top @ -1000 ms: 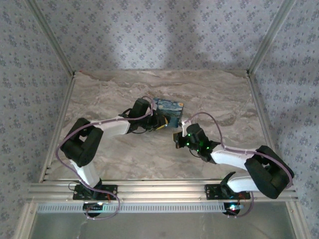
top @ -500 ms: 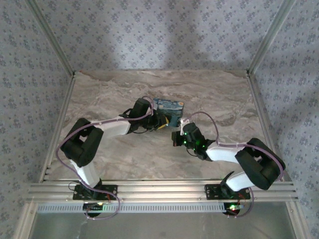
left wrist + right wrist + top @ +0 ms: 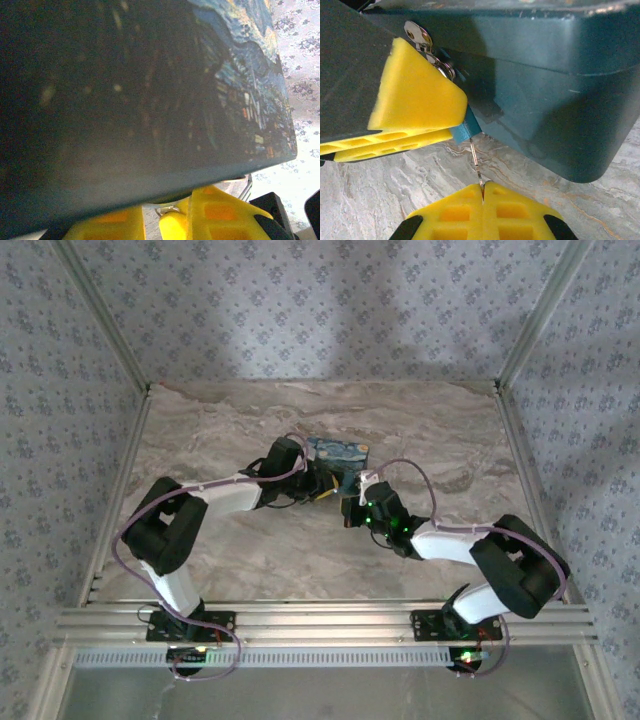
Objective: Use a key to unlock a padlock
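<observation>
Top external: right gripper (image 3: 347,512) nearer blue box (image 3: 337,452) than before.

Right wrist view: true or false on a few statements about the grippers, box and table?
1. The right gripper is shut on a thin metal piece. True.
2. The box is plain red. False: the blue box looks dark blue-green here.
3. A blue tab sticks out at the tip of the left gripper. True.
4. The tabletop is plain white. False: the table is grey and marbled.
</observation>
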